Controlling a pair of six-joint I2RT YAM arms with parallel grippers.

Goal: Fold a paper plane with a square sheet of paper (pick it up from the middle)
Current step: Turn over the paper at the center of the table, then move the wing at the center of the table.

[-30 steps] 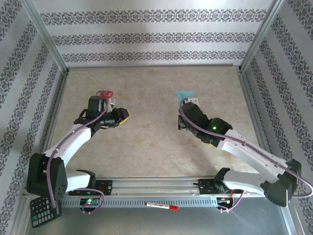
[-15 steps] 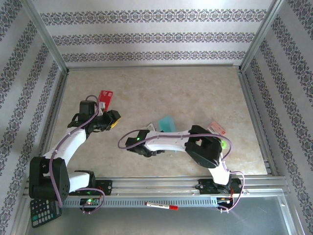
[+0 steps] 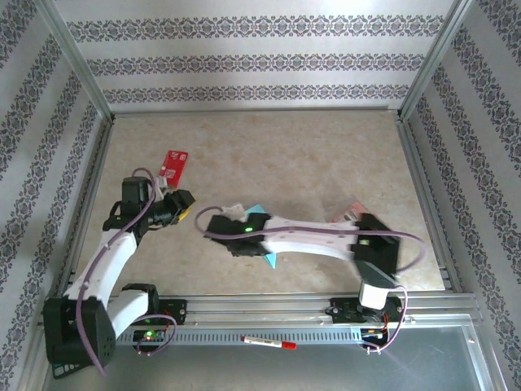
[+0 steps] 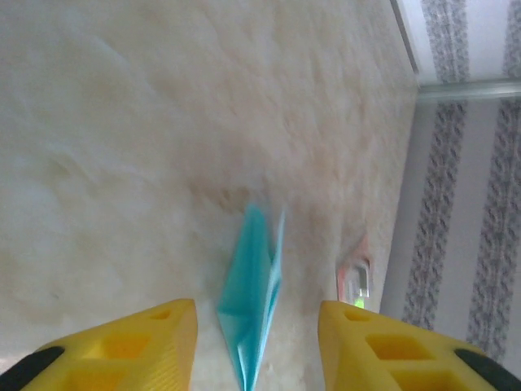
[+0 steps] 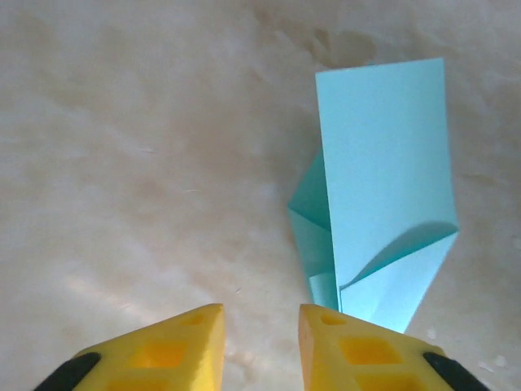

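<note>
Near rail: a red marker (image 3: 269, 343) lies along the slotted strip, at 6 o'clock from the table (image 3: 309, 155) centre.

Left gripper (image 4: 254, 316): your left wrist view shows its yellow fingers (image 4: 155, 338) standing well apart with nothing clamped between them. The claw is open. Through the gap, at 12 o'clock, you see the folded teal paper (image 4: 252, 293) lying on the table as a slim pointed shape (this view is blurred, so the creases are hard to read).

Right gripper (image 5: 260, 316): the jaws are parted by a narrow gap that holds nothing. The paper lies flat at 1 o'clock from the fingertips, with one rectangular flap on top and darker folded layers beneath. Its near corner sits just beside one finger; you cannot tell whether they touch.

Top view: the right arm reaches across the table toward 9 o'clock, and the paper lies partly under its forearm, slightly on the near side of centre. The left gripper is at 9 o'clock from the paper, apart from it.

Farther out: a pink packet (image 3: 346, 213) lies at 3 o'clock from the paper, and a red packet (image 3: 172, 163) at 10 o'clock.
</note>
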